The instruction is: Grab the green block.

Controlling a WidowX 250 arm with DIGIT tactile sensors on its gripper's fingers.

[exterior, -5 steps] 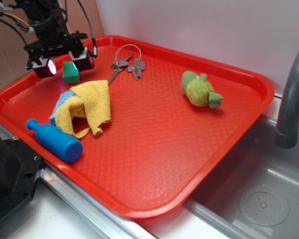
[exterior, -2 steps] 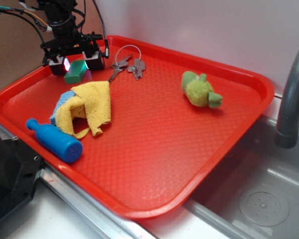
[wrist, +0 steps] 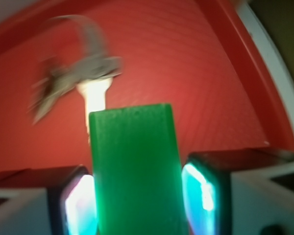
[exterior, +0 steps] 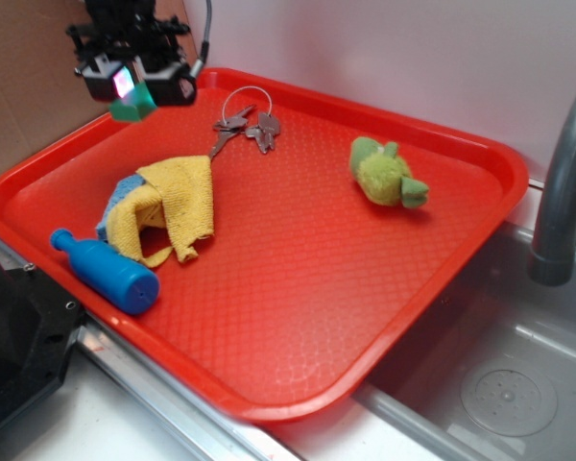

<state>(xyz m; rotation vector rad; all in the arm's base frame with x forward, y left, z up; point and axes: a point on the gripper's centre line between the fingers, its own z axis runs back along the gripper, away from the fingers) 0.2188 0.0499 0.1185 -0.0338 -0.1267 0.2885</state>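
The claw, upper left of the frame, is clamped on the green block, held clear above the tray. The grab looks done; next it need only hold firm.

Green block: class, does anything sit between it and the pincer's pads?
Nothing visible does. The small dark-green rectangular block sits directly between the pincer pads, held above the red plastic tray.

No readable text, label, brand, number or sign appears in either view. The textured red plastic tray, the blue plastic bottle and the bunch of metal keys all show plain, unmarked surfaces.
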